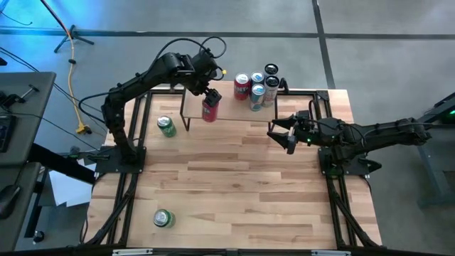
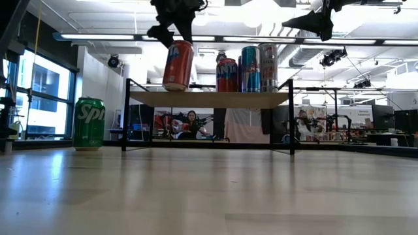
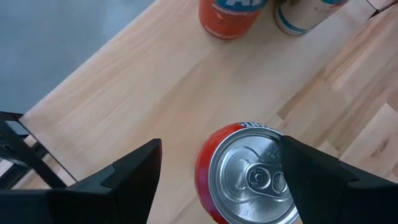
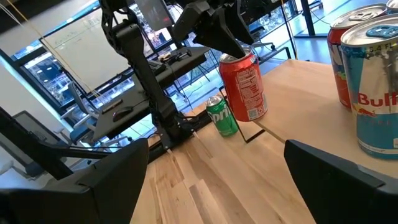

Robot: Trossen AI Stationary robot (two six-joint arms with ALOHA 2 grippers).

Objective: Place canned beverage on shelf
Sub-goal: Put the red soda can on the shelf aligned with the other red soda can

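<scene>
The step in hand is the set-down: the left gripper (image 1: 211, 94) is over the shelf (image 1: 234, 108) with a red can (image 1: 210, 110) between its jaws. In the low view the red can leans, its top tipped toward the other cans (image 2: 248, 68) and only its bottom edge meeting the board near the shelf's end. So its long axis is close to vertical but tilted, lid up. The jaws stand apart on either side of the lid; I cannot tell if they press it. The next move calls for letting the can settle flat, then lifting straight up clear of it. The right gripper (image 1: 281, 133) waits released over the tabletop (image 1: 242, 192) beside the shelf.
</scene>
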